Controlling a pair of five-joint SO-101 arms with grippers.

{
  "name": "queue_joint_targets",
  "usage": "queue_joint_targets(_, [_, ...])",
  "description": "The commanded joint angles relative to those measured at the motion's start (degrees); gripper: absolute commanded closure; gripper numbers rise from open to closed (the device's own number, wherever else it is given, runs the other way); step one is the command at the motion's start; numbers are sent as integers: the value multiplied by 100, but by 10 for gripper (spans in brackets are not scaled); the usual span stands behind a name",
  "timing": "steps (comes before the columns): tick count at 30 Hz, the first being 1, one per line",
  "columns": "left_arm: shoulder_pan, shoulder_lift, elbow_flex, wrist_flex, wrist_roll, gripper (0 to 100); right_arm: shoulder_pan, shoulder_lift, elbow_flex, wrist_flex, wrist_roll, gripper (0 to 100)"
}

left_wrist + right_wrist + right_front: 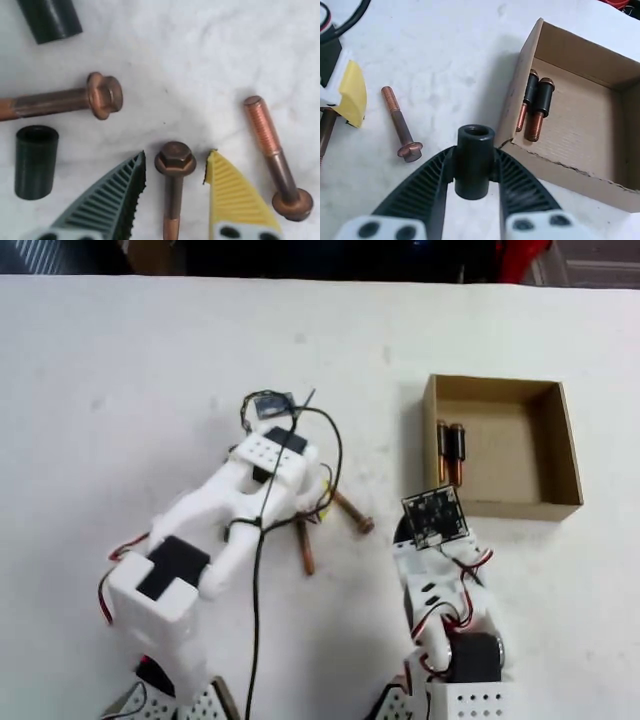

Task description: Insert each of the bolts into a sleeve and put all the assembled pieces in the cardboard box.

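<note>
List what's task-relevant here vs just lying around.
Job: left tool, open around a bolt; two loose bolts; two loose sleeves; right tool gripping a sleeve; cardboard box holding two assembled pieces.
Lying about: black cable; white table.

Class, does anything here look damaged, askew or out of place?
On the brown cardboard box, the wall nearest the arms has a ragged top edge, as if torn. Nothing else stands out; two sleeved copper bolts lie side by side inside.
</note>
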Motion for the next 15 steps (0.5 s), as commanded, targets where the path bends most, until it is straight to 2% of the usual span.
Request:
queue_joint_targets(1, [92,-40,62,105,35,792,57,-75,-35,4,-9,981])
queue_joint_targets(15, [277,-40,211,97,35,793,57,-75,-35,4,-9,981])
